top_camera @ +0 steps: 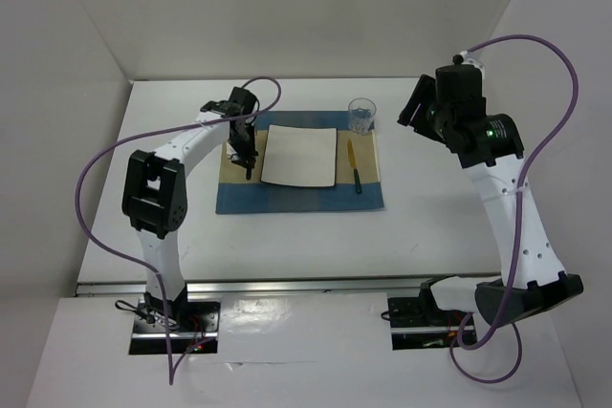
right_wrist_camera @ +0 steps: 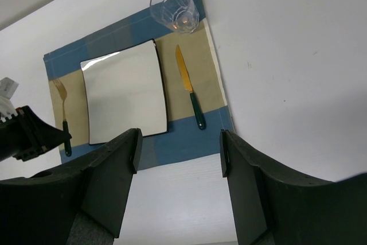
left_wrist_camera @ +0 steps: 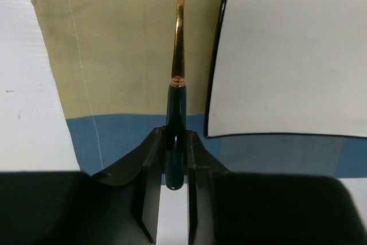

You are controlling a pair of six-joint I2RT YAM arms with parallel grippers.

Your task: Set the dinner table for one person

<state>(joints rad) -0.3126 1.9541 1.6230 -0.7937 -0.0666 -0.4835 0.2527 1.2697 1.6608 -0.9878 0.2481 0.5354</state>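
Grips the dark green handle of a fork [left_wrist_camera: 179,38] in the near-closed left gripper [left_wrist_camera: 175,164]. Points the gold stem straight ahead over the tan band of a placemat [left_wrist_camera: 114,55], just left of a white plate [left_wrist_camera: 292,55]. Shows bare white table [left_wrist_camera: 28,84] at far left.

On dinner table [top_camera: 430,236], placemat [top_camera: 296,200] with plate [top_camera: 299,157], fork [left_wrist_camera: 178,44] left, knife [top_camera: 355,165] right, glass [top_camera: 361,115] behind knife

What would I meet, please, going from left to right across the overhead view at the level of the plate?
left gripper, shut on the fork → plate → knife → right gripper, open and out past the placemat
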